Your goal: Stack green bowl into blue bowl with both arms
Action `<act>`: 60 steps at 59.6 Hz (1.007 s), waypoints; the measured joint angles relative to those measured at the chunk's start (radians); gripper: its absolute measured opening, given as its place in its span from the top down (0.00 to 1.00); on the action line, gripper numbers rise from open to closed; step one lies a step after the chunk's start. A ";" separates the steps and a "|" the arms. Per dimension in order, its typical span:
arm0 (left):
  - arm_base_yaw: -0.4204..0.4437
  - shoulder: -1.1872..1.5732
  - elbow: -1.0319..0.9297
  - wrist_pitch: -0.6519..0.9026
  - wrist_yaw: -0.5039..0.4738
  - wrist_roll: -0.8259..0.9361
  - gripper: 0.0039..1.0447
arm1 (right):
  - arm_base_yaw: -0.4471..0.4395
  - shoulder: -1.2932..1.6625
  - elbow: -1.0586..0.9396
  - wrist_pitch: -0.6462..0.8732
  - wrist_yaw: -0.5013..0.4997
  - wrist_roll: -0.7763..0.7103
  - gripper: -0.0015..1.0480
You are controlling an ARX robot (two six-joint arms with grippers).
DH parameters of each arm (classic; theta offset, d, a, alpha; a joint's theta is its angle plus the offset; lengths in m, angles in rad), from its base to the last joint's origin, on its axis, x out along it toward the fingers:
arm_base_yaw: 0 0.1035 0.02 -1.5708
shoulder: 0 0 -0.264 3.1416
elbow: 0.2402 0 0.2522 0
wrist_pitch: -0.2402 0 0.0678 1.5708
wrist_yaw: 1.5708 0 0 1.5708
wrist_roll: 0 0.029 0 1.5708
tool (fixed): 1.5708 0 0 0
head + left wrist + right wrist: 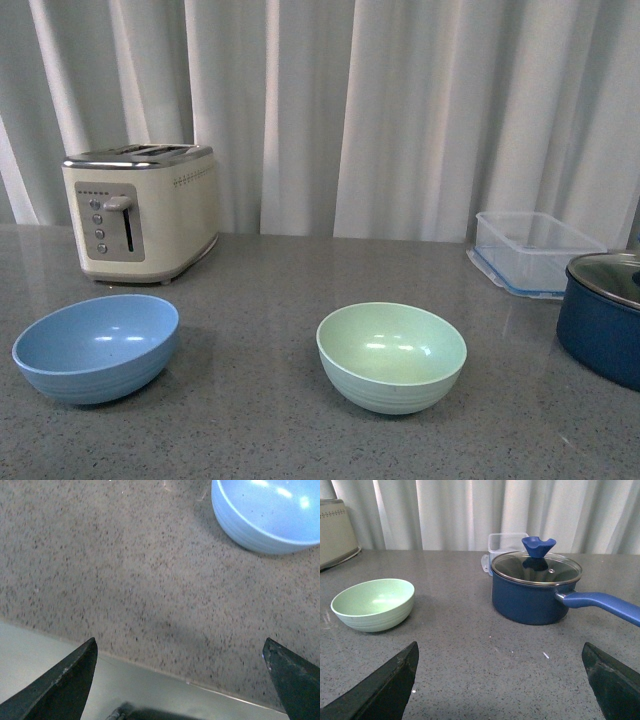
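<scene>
The green bowl (391, 356) sits upright on the grey counter, right of centre in the front view, and also shows in the right wrist view as the green bowl (373, 604). The blue bowl (97, 346) rests at the front left; part of the blue bowl (267, 515) appears in the left wrist view. Neither arm shows in the front view. My left gripper (180, 647) is open over the counter's near edge, well short of the blue bowl. My right gripper (500, 650) is open above bare counter, with the green bowl off to one side and apart from it.
A cream toaster (140, 210) stands at the back left. A clear plastic container (535, 250) sits at the back right, with a dark navy lidded pot (607, 315) in front of it; the pot's long handle (600, 605) sticks out sideways. White curtains hang behind the counter.
</scene>
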 joint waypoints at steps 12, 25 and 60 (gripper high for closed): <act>-0.006 0.231 0.182 0.047 -0.015 0.018 0.06 | 0.000 0.000 0.000 0.000 0.000 0.000 0.10; -0.034 0.373 0.303 0.059 -0.054 0.018 0.06 | 0.000 0.000 0.000 0.000 0.000 0.000 0.10; -0.088 0.631 0.488 0.085 -0.114 0.023 0.06 | 0.000 0.000 0.000 0.000 0.000 0.000 0.10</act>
